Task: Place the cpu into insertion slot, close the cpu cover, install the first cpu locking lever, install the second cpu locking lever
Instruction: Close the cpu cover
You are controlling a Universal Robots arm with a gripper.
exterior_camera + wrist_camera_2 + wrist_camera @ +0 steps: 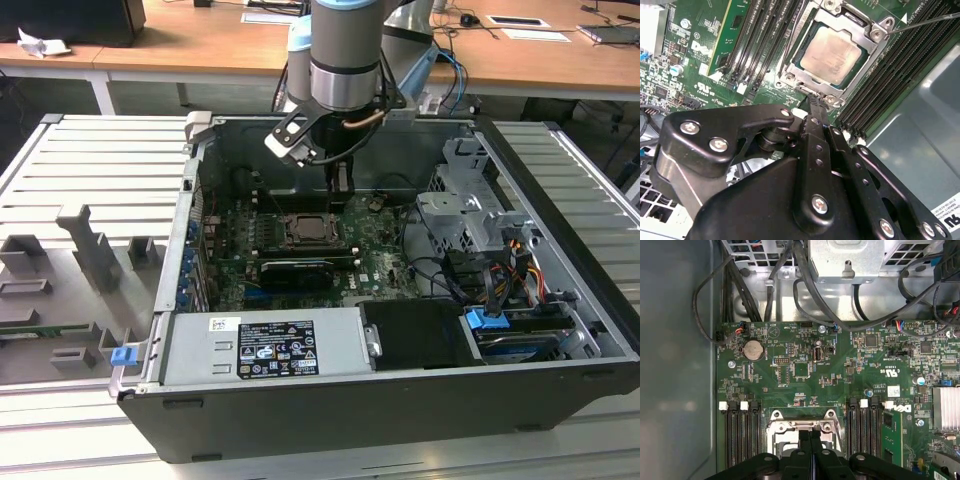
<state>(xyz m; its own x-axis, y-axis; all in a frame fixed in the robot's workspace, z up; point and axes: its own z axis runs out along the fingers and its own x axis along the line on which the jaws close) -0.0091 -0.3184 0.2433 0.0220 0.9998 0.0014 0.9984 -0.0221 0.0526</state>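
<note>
The cpu, a pale silver square, lies flat in the insertion slot on the green board inside the open computer case. The silver cpu cover lies down around the chip's edges. A thin metal locking lever runs out from one corner of the socket. My gripper is shut with nothing between its fingers, and its tip is at the socket's rim just beside the cover. In the first wrist view the fingers are pressed together over the socket's silver frame. In the exterior view the gripper hangs just behind the socket.
Long black memory slots flank the socket on both sides. A grey drive cage with cables stands to the exterior view's right. The power supply sits at the front. Black cables cross the board's far edge, and the case wall rises on the exterior view's left.
</note>
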